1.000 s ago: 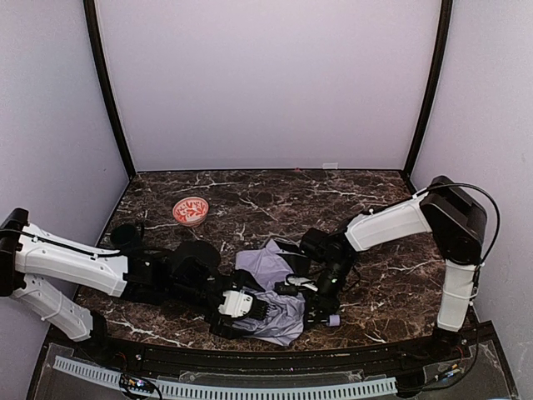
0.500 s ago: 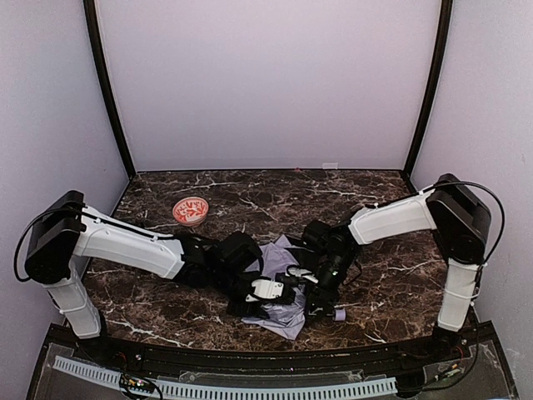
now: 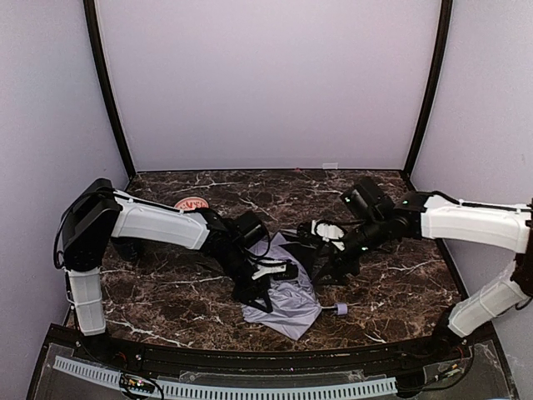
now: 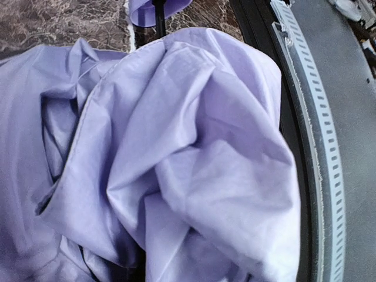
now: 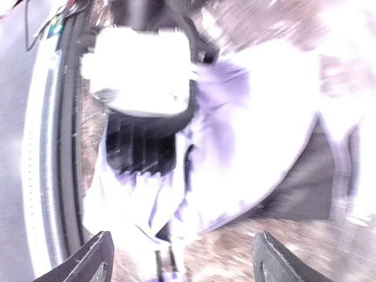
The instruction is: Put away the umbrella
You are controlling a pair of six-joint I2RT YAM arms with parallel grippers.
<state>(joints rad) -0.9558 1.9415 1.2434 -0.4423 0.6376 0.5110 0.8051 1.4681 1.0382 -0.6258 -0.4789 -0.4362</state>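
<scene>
The umbrella (image 3: pixel 287 300) lay collapsed but loose on the surface (image 3: pixel 166 292), close to the near edge and about midway between the left and right edges. The left tool (image 3: pixel 260 293) sat pressed into the canopy's left side. Lavender folds filled its wrist view and hid its fingers, so we could not tell whether it was clenched on cloth or released. The right tool (image 3: pixel 333 268) hung just above the canopy's right side with its fingers (image 5: pixel 100 258) spread wide and nothing between them.

We judged the step to be gathering the slack fabric around the shaft (image 4: pixel 158 17). To do it well, we would pinch the folds, not the ribs, and draw them towards the shaft. The free tool should steady the handle (image 3: pixel 341 309) so the bundle does not skid off the near edge.

The handle poked out towards the right edge, so we judged the long axis to run roughly along the near edge. The fabric hid most of the shaft.
</scene>
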